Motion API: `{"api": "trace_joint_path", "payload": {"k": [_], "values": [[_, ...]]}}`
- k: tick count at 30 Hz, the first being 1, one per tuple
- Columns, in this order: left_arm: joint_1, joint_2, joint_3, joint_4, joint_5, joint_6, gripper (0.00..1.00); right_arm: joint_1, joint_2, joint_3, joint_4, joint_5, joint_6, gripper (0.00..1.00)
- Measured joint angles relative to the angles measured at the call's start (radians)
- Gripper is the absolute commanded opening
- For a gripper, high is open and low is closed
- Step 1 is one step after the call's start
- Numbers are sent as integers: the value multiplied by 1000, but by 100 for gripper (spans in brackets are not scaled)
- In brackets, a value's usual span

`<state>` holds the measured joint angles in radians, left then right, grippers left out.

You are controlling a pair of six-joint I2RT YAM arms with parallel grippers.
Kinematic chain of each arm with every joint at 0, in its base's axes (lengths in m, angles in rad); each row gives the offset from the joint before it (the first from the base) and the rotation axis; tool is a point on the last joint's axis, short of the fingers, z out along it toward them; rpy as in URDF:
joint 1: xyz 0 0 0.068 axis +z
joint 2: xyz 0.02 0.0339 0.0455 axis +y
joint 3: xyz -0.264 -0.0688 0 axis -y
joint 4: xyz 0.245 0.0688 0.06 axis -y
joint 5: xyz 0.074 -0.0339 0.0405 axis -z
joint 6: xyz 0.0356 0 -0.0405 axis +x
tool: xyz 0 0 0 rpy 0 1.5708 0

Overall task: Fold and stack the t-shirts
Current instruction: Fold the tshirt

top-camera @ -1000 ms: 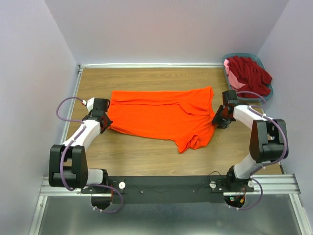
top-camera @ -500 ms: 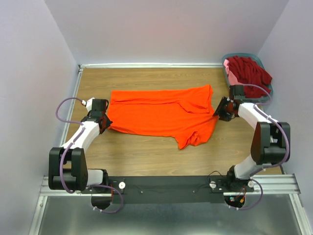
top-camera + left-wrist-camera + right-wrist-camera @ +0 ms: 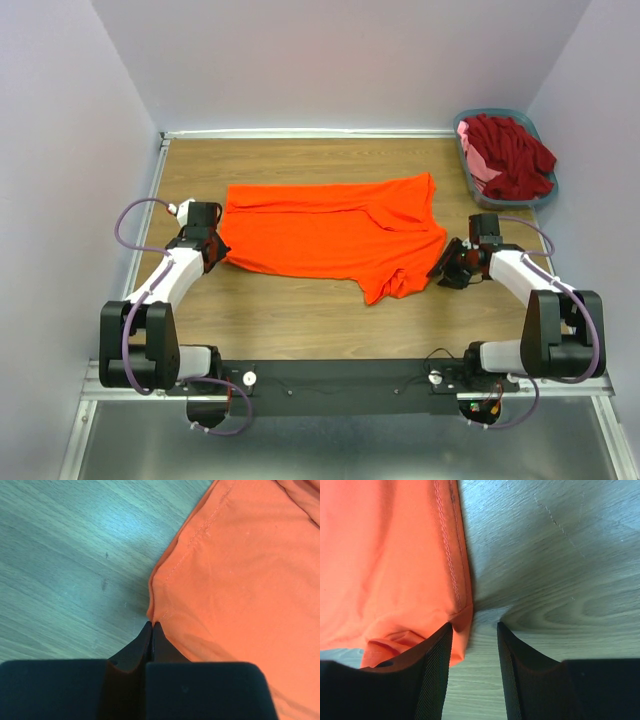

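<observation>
Your left claw [image 3: 213, 246] sits low by the left edge of the brown wooden table [image 3: 300, 312]. Its two black fingers [image 3: 137, 647] are pressed tight together with no gap. They pinch the left edge of the bright orange cloth t-shirt [image 3: 320, 235], and in the left wrist view the cloth [image 3: 240, 580] bunches in a little pucker right at the tips.

Your right claw [image 3: 447, 270] is on the other side, at the near right corner of the orange t-shirt. Its fingers stand apart and hold nothing. In the right wrist view [image 3: 475, 630] one finger [image 3: 432, 670] lies over the corner of the orange cloth [image 3: 385, 555], next to the stitched hem. The other finger [image 3: 520, 670] is over bare wood. The tip of the shirt corner pokes into the gap between them.

The orange t-shirt lies spread out across the middle of the table, long side going left to right. It is mostly flat. Its near right part hangs toward you in a wrinkled flap.

Farther back, in the far right corner of the table, is a grey-blue plastic basket [image 3: 552, 188]. A crumpled dark red t-shirt [image 3: 510, 150] is piled in it. A pink t-shirt [image 3: 466, 133] peeks out under the red one on the left side of the basket.
</observation>
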<state>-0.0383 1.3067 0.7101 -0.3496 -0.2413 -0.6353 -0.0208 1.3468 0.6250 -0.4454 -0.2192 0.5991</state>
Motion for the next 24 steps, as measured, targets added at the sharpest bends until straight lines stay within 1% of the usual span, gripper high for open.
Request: {"api": "trace_joint_path", "payload": {"k": [11,14,16,17,18,19,21,24], "values": [[0,0,0,4,2,0,0,0,14,-5,68,-6,46,49],[0,0,0,4,2,0,0,0,25,-5,92,-11,58,45],[0,0,0,4,2,0,0,0,36,-4,113,-18,65,37],[1,0,0,4,2,0,0,0,42,-4,121,-19,66,25],[2,0,0,4,2,0,0,0,46,-4,124,-20,68,25],[3,0,0,4,2,0,0,0,51,-5,132,-24,69,12],[7,0,0,3,2,0,0,0,54,-5,131,-22,66,1],[19,-2,0,-3,2,3,0,0,46,-5,128,-21,68,0]]}}
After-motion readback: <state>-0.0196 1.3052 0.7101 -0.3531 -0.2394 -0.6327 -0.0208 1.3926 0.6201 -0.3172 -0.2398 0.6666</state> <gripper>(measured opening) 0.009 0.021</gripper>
